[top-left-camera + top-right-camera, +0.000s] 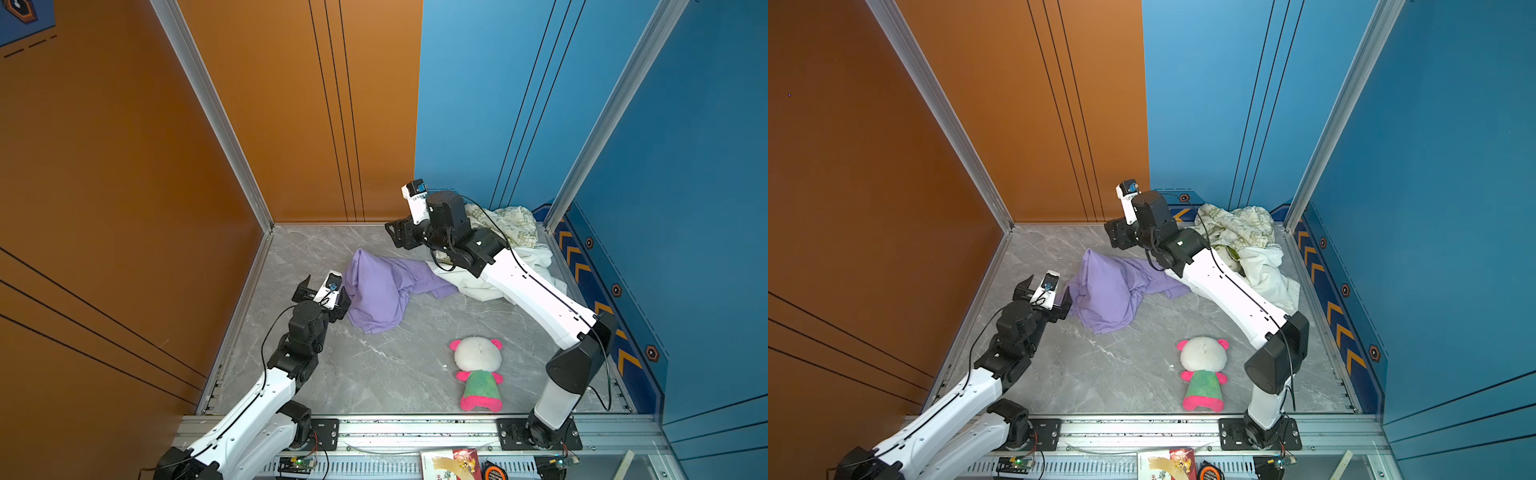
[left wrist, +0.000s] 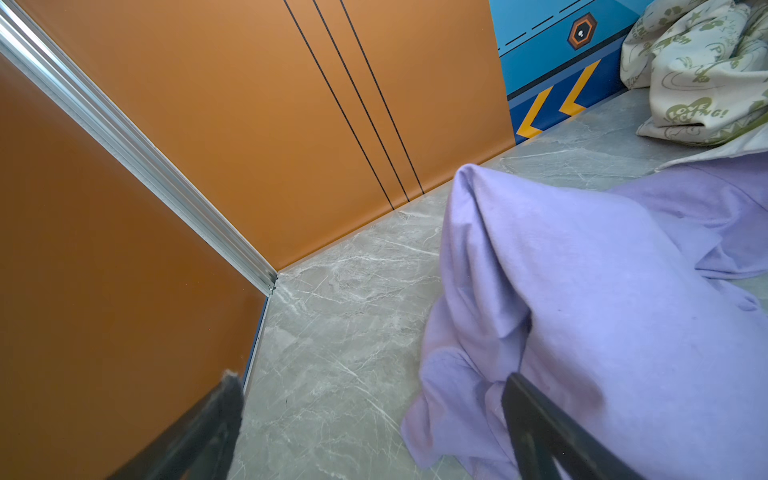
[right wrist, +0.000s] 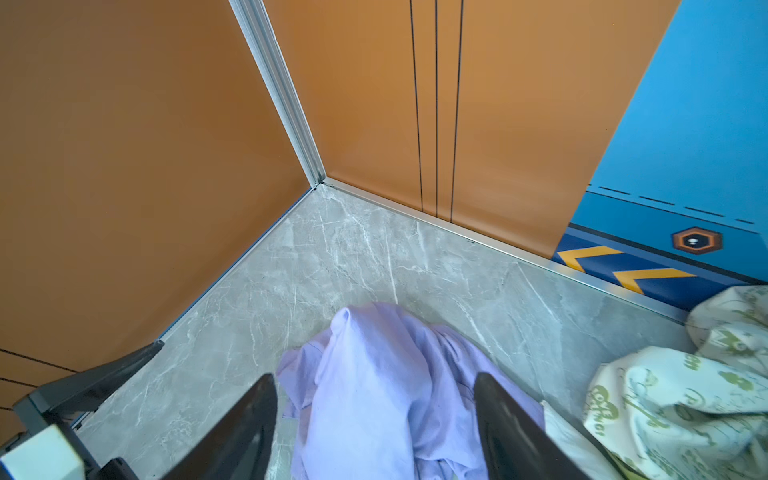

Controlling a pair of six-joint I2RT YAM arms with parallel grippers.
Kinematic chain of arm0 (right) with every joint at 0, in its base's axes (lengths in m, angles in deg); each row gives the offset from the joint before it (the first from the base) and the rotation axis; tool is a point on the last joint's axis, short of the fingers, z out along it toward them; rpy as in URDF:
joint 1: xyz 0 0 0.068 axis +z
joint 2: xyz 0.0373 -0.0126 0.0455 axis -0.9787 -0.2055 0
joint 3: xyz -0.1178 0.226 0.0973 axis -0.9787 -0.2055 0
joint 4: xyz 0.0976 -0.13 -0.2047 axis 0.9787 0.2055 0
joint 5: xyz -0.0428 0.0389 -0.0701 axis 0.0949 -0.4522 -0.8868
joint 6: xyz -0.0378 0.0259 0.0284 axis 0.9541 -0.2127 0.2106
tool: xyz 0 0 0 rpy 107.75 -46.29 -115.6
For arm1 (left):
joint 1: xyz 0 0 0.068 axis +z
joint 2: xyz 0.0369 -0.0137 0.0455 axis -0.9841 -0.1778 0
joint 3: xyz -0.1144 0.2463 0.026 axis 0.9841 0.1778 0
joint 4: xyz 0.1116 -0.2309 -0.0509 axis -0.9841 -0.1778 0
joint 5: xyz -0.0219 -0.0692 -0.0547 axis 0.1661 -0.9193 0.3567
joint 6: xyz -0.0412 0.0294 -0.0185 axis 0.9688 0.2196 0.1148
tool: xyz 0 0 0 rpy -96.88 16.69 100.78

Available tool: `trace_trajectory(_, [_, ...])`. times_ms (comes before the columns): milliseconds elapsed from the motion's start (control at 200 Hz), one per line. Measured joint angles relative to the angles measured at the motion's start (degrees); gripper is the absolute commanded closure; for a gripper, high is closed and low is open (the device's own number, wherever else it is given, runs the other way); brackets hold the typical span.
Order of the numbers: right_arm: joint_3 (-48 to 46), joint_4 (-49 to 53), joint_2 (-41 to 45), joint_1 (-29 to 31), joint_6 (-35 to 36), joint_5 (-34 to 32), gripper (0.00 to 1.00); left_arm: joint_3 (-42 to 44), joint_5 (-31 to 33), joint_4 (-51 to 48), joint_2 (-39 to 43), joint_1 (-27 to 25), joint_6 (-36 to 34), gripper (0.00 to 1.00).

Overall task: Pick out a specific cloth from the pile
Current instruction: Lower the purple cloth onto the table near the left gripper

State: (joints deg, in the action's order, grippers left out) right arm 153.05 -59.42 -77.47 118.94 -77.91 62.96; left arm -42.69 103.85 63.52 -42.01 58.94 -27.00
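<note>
Plain lavender cloth point(image 1: 380, 291): probably light and limp; best pinched at its raised fold. Left fingers point(image 2: 540, 424), right fingers point(image 3: 253, 424) spread, empty.

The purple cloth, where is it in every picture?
Top view: purple cloth mid-floor, beside the left end effector.
Top view: cloth same place.
Left wrist: cloth close up, beside one jaw.
Right wrist: cloth seen between the right end effector's open jaws.
Shared landmark: green-printed cloth, in all four.
</note>
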Motion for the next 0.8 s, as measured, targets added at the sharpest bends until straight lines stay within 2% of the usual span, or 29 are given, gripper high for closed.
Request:
trace_trajectory(180, [-8.07,0.02,4.72,-1.57,1.55,-2.40,0.23,0.00,0.15,-0.02,0.00,-0.66,-0.37,0.02])
trace_trajectory(395, [-15.78,1.51,3.82,-3.13,1.70,-4.92,0.29,0.00,0.33,0.00,0.00,-1.01,-0.39,0.02])
trace_trajectory(571, [-16.68,1.86,-1.38,-3.08,0.11,-4.39,0.38,0.00,0.37,-0.02,0.00,-1.01,-0.39,0.02])
trace_trajectory(801, [-15.13,2.78,-12.74,-3.08,-4.28,-2.38,0.46,0.00,0.57,0.00,0.00,-1.01,-0.44,0.02])
